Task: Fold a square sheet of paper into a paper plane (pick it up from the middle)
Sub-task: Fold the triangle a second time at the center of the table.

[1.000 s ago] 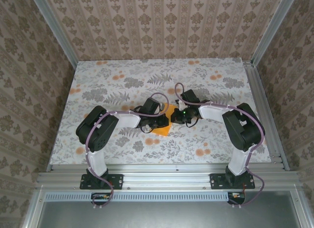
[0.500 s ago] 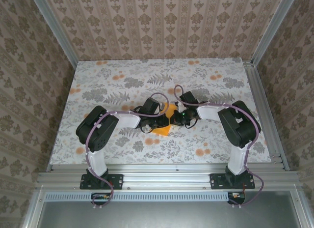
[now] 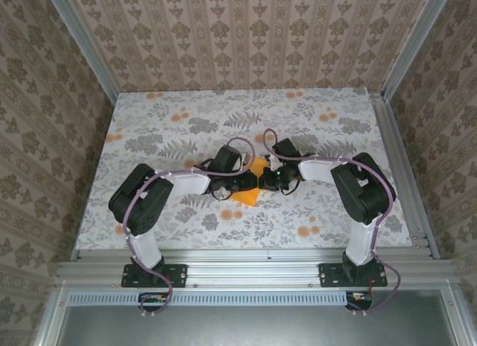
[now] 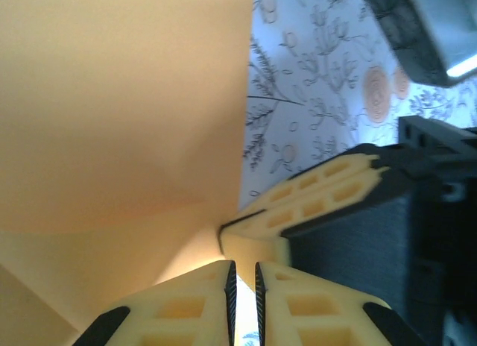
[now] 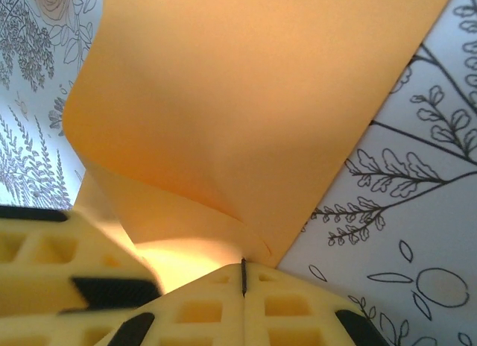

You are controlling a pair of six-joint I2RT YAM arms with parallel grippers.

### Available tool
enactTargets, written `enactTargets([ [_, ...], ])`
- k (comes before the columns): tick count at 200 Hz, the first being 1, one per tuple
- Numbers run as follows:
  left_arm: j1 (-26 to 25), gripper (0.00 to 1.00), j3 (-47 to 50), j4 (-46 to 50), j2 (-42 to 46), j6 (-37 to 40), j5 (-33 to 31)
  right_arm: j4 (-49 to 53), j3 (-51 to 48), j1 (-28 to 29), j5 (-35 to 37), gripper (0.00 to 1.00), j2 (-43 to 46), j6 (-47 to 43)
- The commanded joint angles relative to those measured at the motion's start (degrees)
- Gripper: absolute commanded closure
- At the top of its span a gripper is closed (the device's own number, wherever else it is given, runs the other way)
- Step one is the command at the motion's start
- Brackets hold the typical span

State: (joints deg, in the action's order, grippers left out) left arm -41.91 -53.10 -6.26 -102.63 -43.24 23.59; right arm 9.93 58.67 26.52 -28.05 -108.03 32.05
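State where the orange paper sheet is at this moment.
In the top view the orange paper sheet sits mid-table on the floral cloth, between the left gripper and the right gripper, which pinches its curled edge.

Both sets of jaws crowd the orange sheet [image 3: 248,194] mid-table; floral cloth [image 3: 186,107] around them lies open.

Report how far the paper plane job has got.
Done: the square sheet of paper has been picked up, curling up off the floral cloth, pinched in the shut right hand. In hand: the left hand sits against the sheet, its fingers a narrow slit apart; whether it grips is unclear. Left: no pointed dart shape shows, so most of the folding.
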Motion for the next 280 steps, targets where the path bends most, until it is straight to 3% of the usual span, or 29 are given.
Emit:
enactTargets([
  [1,0.52,0.83,-0.15,4.93,3.27,2.4,0.33,4.52,0.31,0.37,4.15,0.95,-2.65,-1.73],
  [39,0.93,0.87,1.65,9.58,3.77,6.98,-2.14,4.82,-0.12,0.36,4.39,0.95,-2.63,-2.01],
  [191,4.56,0.88,0.84,3.04,-3.69,6.77,0.84,4.74,-0.21,0.73,3.93,0.94,-1.32,-1.66],
  [235,4.65,0.88,0.8,3.54,-5.34,7.25,0.68,4.85,-0.69,0.81,5.28,0.86,4.09,-0.82],
  [280,4.65,0.88,0.66,3.22,-6.94,7.3,0.86,0.16,-3.28,2.5,1.51,0.89,9.84,3.94],
])
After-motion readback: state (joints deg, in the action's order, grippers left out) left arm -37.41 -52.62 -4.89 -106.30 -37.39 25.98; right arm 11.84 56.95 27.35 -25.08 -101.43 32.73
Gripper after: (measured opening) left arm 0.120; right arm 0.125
